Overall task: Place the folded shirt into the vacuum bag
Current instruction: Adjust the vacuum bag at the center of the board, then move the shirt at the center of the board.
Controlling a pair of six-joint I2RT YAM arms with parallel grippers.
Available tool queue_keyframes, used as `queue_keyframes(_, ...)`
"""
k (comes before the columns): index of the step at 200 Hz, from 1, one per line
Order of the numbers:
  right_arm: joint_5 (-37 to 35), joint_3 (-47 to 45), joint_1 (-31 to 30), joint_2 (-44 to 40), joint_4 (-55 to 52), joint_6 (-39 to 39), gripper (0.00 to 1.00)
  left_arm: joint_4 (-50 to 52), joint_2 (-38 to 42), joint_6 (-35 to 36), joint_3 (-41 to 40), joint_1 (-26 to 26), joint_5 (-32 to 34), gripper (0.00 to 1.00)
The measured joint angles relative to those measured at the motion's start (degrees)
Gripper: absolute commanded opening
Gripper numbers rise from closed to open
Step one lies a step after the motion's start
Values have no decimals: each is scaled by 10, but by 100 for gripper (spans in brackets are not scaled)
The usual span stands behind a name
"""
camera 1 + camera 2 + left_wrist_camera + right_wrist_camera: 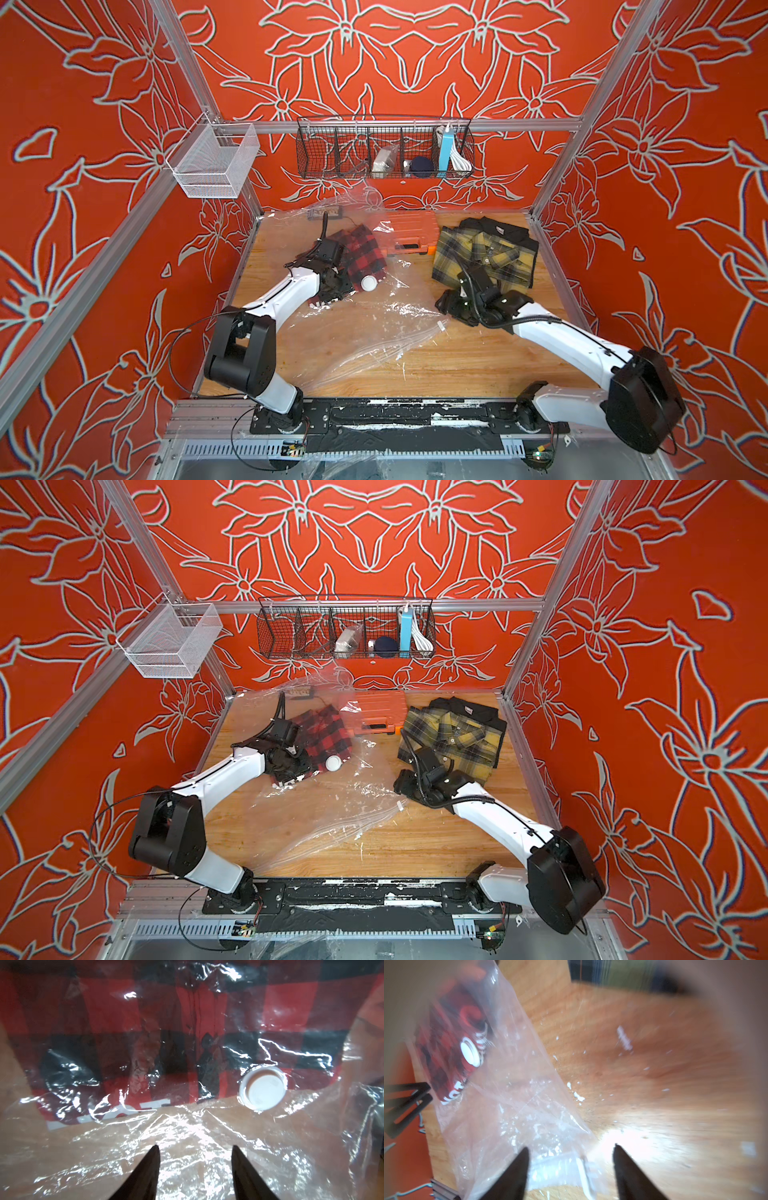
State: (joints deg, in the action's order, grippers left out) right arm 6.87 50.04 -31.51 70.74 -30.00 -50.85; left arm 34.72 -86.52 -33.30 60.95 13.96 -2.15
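Two empty tools flank the vacuum bag [374,332]. The left gripper [195,1147] hovers just beside the valve cap [368,283], jaws spread over the film, probably to pin it flat. The right gripper [571,1146], well away from the cap, hangs unclenched over the zip edge and its white slider [443,327], likely placed for sealing. The red plaid shirt [361,249] lies inside the bag, its edge beneath the cap, so insertion looks done. A yellow plaid shirt [486,253] sits outside, far from the cap.

Left arm [286,291] hides part of the red shirt [361,249].
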Motion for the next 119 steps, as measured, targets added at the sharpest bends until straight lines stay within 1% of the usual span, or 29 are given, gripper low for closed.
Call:
queue_keyframes(24,-9,80,71,8,-87,87,81,28,30,29,19,37,8,56)
queue_keyframes(40,-40,138,97,50,-142,130,86,34,47,44,30,73,13,57)
queue_keyframes(51,-62,178,100,92,-173,150,86,35,56,51,36,96,17,59)
queue_keyframes(64,-83,236,99,162,-208,170,84,33,65,60,42,123,19,61)
queue_keyframes(79,-105,286,95,235,-216,186,84,25,77,68,43,146,14,65)
queue_keyframes(102,-126,321,84,306,-216,202,87,7,95,79,43,152,4,72)
queue_keyframes(119,-140,368,72,356,-221,214,90,-2,108,87,43,152,3,77)
